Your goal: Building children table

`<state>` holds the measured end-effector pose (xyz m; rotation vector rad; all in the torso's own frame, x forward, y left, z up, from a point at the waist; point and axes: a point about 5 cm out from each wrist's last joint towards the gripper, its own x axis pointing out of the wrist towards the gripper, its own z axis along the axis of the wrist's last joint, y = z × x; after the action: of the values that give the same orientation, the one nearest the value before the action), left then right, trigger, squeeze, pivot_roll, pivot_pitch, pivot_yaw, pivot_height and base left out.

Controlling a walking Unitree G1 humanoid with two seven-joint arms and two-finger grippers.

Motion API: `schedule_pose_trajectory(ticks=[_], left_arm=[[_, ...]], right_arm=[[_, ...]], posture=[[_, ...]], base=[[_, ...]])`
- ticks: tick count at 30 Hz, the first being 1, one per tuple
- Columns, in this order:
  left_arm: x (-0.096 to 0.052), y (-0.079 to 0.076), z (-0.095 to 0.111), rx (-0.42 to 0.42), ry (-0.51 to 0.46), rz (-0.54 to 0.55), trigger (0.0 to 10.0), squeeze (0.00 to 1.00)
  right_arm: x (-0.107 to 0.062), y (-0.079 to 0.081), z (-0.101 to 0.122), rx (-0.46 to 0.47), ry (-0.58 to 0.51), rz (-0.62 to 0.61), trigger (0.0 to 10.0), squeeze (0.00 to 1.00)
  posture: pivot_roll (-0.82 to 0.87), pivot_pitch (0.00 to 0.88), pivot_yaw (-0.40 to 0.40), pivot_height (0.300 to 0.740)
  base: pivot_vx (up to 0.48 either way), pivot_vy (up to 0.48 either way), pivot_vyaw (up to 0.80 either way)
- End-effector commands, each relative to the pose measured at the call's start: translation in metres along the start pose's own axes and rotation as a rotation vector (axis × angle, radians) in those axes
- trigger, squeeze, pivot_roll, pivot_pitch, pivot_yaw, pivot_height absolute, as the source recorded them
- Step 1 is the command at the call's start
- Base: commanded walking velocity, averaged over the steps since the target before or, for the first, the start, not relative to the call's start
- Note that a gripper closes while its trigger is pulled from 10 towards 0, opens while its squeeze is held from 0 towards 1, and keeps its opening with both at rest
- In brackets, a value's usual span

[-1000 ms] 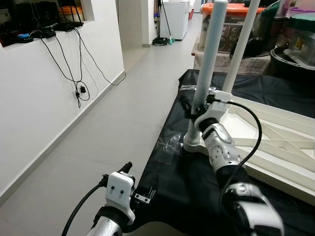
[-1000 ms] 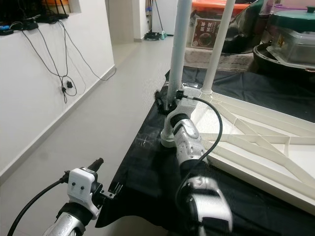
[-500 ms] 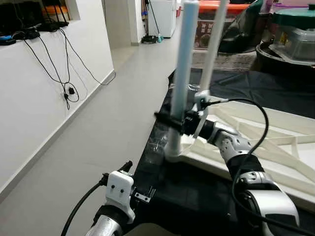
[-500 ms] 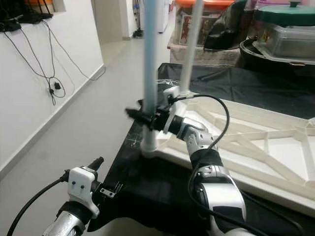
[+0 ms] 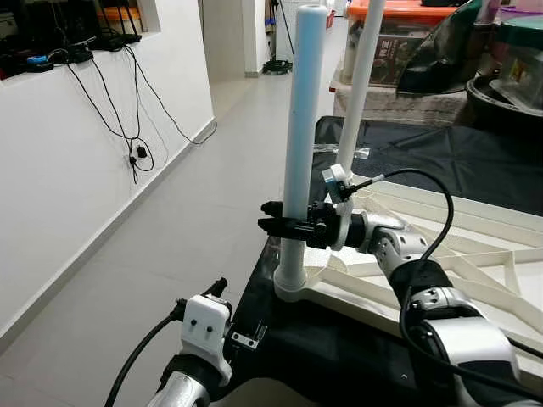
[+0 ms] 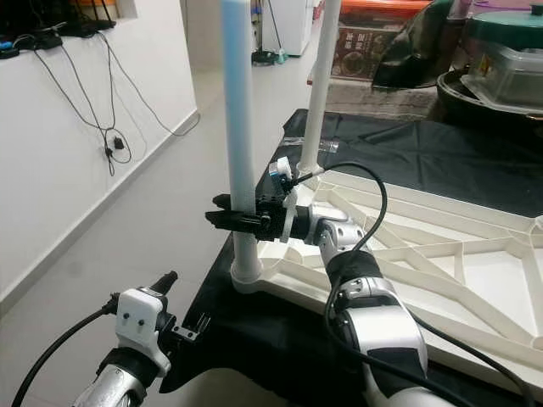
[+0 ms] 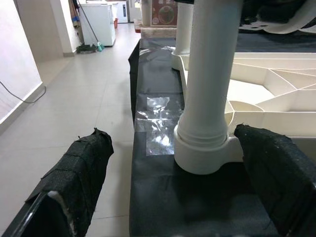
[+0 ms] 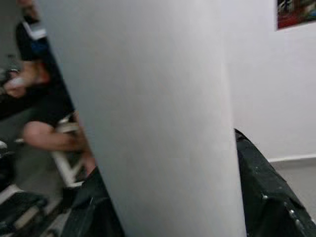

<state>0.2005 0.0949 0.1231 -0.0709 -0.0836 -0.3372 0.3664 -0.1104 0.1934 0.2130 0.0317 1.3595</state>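
Seating the near leg (image 5: 301, 144) well, I judge, means keeping it plumb over its corner socket (image 5: 291, 284) in the upturned white table frame (image 5: 475, 254) and pressing or turning along its own axis, not sideways. The right tool (image 5: 284, 225) is clamped around that leg partway up, fingers either side of the tube; the leg stands upright in the socket at the frame's corner, which lies on black sheeting (image 5: 339, 339) at the edge nearest the bare floor. A second leg (image 5: 361, 85) stands upright in the corner behind. The left tool (image 7: 173, 187) hangs low before the socket, its padded fingers (image 7: 79, 168) spread wide and empty. Close around are the right arm's cable (image 5: 424, 182), storage tubs (image 5: 407, 42) behind, and wall cords (image 5: 127, 127). A sideways shove could tip the frame off the sheeting's edge.
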Motion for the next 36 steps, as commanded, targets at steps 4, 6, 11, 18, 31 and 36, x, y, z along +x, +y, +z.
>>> schedule_pose_trajectory(ticks=[4, 6, 11, 18, 31, 36], left_arm=[[-0.003, 0.001, -0.006, 0.001, 0.032, -0.002, 10.0, 0.00], [-0.003, 0.001, -0.006, 0.001, 0.033, -0.003, 10.0, 0.00], [-0.004, 0.001, -0.007, 0.001, 0.036, -0.005, 10.0, 0.00], [-0.004, 0.001, -0.006, 0.000, 0.037, -0.005, 10.0, 0.00], [-0.001, 0.000, -0.005, -0.001, 0.031, -0.005, 10.0, 0.00], [-0.001, -0.001, -0.005, -0.006, 0.032, -0.009, 10.0, 0.00]], right_arm=[[0.008, -0.004, -0.004, 0.019, -0.150, -0.237, 0.0, 0.00], [0.007, -0.007, -0.004, 0.002, -0.178, -0.360, 0.0, 0.00], [-0.026, -0.029, -0.004, -0.098, -0.169, -0.997, 0.0, 0.00], [-0.079, -0.026, -0.008, -0.215, -0.174, -1.617, 0.0, 0.00], [-0.082, -0.017, -0.019, -0.169, -0.116, -1.798, 10.0, 0.00], [-0.045, -0.016, -0.020, -0.118, -0.181, -1.554, 10.0, 1.00]], posture=[[0.11, 0.000, 0.002, 0.740], [0.10, 0.000, 0.010, 0.740], [0.09, 0.000, 0.017, 0.740], [0.09, 0.000, 0.012, 0.740], [0.07, 0.000, 0.003, 0.740], [0.04, 0.000, 0.010, 0.740]], base=[[0.000, 0.000, 0.00], [0.000, 0.000, 0.00], [0.000, 0.000, 0.00], [0.000, 0.000, 0.00], [0.000, 0.000, 0.00], [0.000, 0.000, 0.00]])
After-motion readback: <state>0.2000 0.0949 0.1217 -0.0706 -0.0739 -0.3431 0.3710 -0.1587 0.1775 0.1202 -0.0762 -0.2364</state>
